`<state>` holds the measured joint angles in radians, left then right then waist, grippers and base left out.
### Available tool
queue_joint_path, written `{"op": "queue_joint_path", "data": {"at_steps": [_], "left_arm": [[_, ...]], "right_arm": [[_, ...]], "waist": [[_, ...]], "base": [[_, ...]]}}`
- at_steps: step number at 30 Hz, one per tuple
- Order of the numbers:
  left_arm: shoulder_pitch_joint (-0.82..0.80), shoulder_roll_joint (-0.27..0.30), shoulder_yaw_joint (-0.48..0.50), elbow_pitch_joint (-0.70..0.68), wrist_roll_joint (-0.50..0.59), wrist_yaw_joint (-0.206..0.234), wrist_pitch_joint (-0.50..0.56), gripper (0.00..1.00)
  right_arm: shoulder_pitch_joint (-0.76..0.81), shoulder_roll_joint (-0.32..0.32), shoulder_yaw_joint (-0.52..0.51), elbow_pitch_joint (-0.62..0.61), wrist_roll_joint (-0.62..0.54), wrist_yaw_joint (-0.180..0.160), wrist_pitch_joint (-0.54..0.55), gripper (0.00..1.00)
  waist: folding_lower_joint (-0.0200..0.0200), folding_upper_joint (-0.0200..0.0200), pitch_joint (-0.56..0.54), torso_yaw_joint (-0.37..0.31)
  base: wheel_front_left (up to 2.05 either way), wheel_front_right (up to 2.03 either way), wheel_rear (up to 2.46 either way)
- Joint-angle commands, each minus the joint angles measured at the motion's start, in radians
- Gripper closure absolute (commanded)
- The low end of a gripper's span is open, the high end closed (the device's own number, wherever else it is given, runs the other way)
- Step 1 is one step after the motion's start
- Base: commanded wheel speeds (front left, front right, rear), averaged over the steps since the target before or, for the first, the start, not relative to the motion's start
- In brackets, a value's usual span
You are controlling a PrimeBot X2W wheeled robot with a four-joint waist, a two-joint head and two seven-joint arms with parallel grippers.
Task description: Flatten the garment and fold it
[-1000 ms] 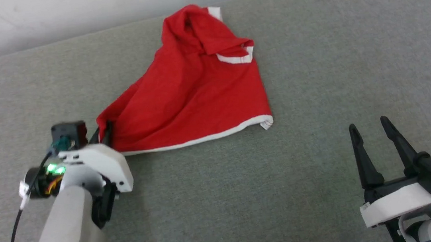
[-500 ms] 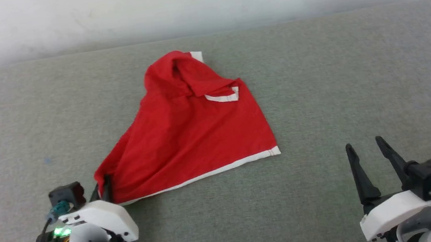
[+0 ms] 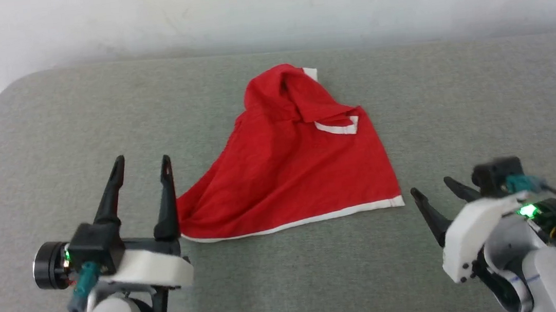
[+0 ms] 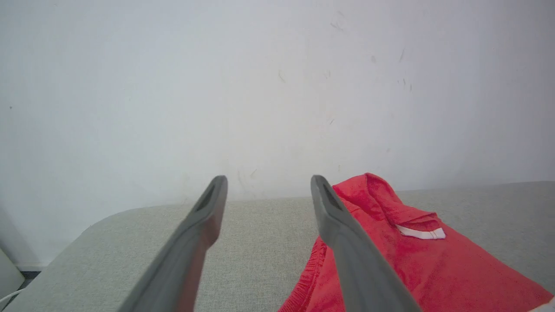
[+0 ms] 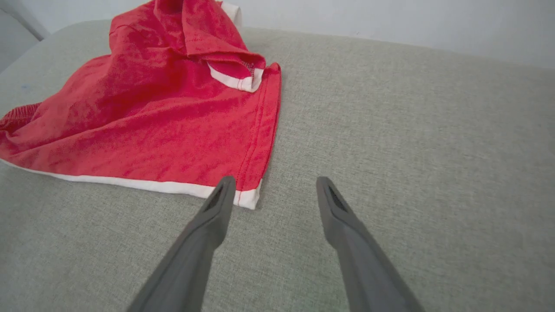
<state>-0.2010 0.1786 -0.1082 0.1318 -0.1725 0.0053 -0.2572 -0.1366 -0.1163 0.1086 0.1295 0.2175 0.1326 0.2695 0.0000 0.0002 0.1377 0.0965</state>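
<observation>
Inspecting the garment (image 3: 290, 175): found lying loose on the grey bench (image 3: 292, 289), between the two grippers, bunched into a rough triangle. Noted white hem trim (image 3: 290, 223) laid fairly straight along the near edge. Noted a heaped, doubled-over far end with a second strip of trim turned up near the top. Noted the elastic waistband (image 5: 17, 115) gathered at the near-left corner, just beside the left gripper (image 3: 143, 162), fingers spread wide and holding nothing. Found the right gripper (image 3: 431, 186) near the hem's right corner, fingers likewise wide apart, empty, clear of the cloth. Judged flattening as barely begun, with only one edge straight. Judged folding as not started. Left to do: spreading both legs flat, then folding.
</observation>
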Motion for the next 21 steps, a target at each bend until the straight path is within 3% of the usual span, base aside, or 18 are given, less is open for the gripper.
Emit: {"op": "queue_joint_path", "data": {"at_steps": [1,8,16,17,18,21], "left_arm": [[0.052,-0.01,0.0,-0.059,0.042,-0.005,-0.004,0.0],[0.145,-0.061,-0.019,-0.181,0.121,-0.011,-0.004,0.0],[0.154,-0.083,-0.038,-0.188,0.144,-0.017,-0.004,0.0],[0.151,-0.085,-0.038,-0.186,0.144,-0.018,-0.004,0.0],[0.149,-0.086,-0.036,-0.184,0.143,-0.019,-0.004,0.0],[0.145,-0.091,-0.032,-0.178,0.143,-0.02,-0.004,0.0]], "right_arm": [[-0.044,-0.002,0.003,0.035,0.014,-0.002,0.064,0.0],[-0.167,0.006,-0.025,0.194,0.01,-0.002,0.289,0.0],[-0.236,0.006,-0.046,0.337,-0.062,-0.002,0.364,0.0],[-0.239,0.002,-0.043,0.351,-0.073,-0.002,0.372,0.65],[-0.241,-0.002,-0.043,0.36,-0.083,-0.002,0.375,1.0],[-0.243,-0.007,-0.059,0.376,-0.107,-0.002,0.36,1.0]], "waist": [[0.0,-0.0002,-0.009,0.04],[0.0,-0.0002,0.006,0.11],[0.0,-0.0002,0.036,0.172],[0.0,-0.0002,0.038,0.175],[0.0,-0.0002,0.04,0.178],[0.0,-0.0002,0.042,0.179]], "base": [[0.0,0.0,0.0],[0.0,0.0,0.0],[0.0,0.0,0.0],[0.0,0.0,0.0],[0.0,0.0,0.0],[0.0,0.0,0.0]]}}
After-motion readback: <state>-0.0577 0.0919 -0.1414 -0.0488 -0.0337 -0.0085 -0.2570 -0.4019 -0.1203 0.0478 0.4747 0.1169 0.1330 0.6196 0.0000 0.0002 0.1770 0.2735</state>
